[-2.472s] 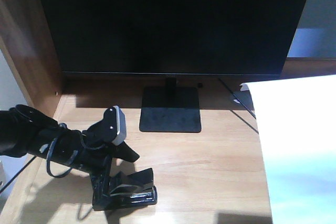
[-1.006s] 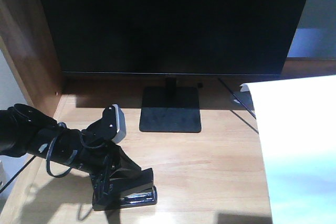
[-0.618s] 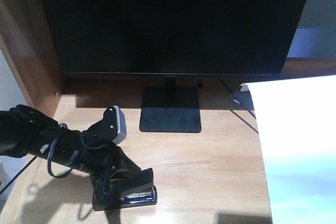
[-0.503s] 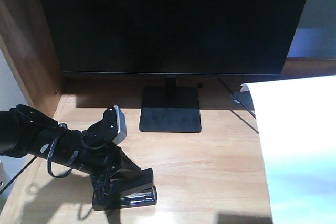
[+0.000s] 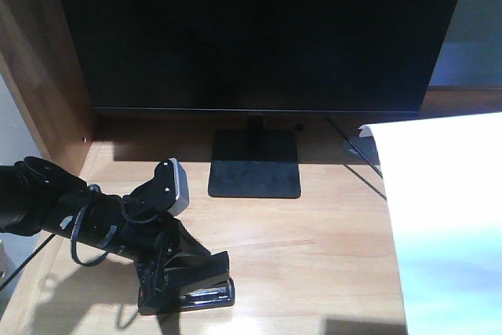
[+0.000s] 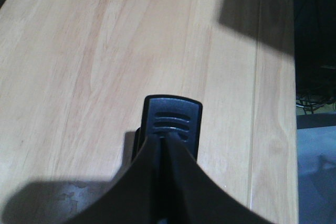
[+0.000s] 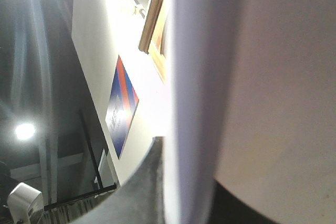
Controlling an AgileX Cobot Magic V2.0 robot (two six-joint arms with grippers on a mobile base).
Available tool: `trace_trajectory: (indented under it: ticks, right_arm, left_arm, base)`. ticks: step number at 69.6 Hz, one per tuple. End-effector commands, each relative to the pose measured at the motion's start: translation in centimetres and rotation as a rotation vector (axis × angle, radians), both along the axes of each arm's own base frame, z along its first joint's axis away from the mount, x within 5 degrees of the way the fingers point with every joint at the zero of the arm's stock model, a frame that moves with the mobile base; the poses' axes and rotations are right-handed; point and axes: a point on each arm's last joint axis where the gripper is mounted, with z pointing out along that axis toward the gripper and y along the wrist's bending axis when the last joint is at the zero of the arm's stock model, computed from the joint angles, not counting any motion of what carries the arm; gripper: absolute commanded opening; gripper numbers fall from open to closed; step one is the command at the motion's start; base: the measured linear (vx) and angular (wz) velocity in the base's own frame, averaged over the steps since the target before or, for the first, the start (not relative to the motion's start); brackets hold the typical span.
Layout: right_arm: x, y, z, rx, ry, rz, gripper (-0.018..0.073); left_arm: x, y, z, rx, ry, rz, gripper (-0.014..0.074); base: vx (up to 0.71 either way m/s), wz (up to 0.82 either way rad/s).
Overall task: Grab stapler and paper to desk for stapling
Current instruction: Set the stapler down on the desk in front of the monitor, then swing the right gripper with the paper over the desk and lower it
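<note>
Front-facing view: the left gripper reaches in from 9 o'clock with its jaws closed down on the black stapler. The stapler rests on the pale wooden desk at about 7 o'clock of the frame, lying lengthwise from 9 to 3 o'clock. In the left wrist view, the 2 dark fingers meet at a thin seam over the stapler, whose ribbed end sticks out past them toward 12 o'clock, with bare desk around it. The white paper fills the front view from 3 to 5 o'clock, well apart from the stapler and covering the desk's right side; whether it touches the wood cannot be told. In the right wrist view, the paper shows edge-on, running from 12 to 6 o'clock, with the right gripper pinched onto it and 1 grey finger pressed to its left face. A large black monitor stands at 12 o'clock, its stand at 1 o'clock from the stapler. A darker side panel closes the desk at 10 o'clock.
</note>
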Motion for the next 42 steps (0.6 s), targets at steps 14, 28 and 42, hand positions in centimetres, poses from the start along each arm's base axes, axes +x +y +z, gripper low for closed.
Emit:
trace_trajectory:
  ticks: [14, 28, 42]
  right_arm:
    - [-0.42, -0.06, 1.05, 0.013, -0.049, 0.005, -0.0006]
    - [-0.41, -0.06, 1.05, 0.013, -0.048, 0.004, -0.0006]
    - [-0.37, -0.09, 1.04, 0.017, -0.043, 0.004, -0.0006]
  left_arm:
    - [0.17, -0.51, 2.01, -0.072, -0.033, 0.002, -0.0008]
    - [0.17, -0.51, 2.01, -0.072, -0.033, 0.002, -0.0008]
    - [0.17, -0.51, 2.01, -0.072, -0.033, 0.002, -0.0008]
  base:
    - [0.0, 0.0]
    - [0.0, 0.0]
    - [0.0, 0.0]
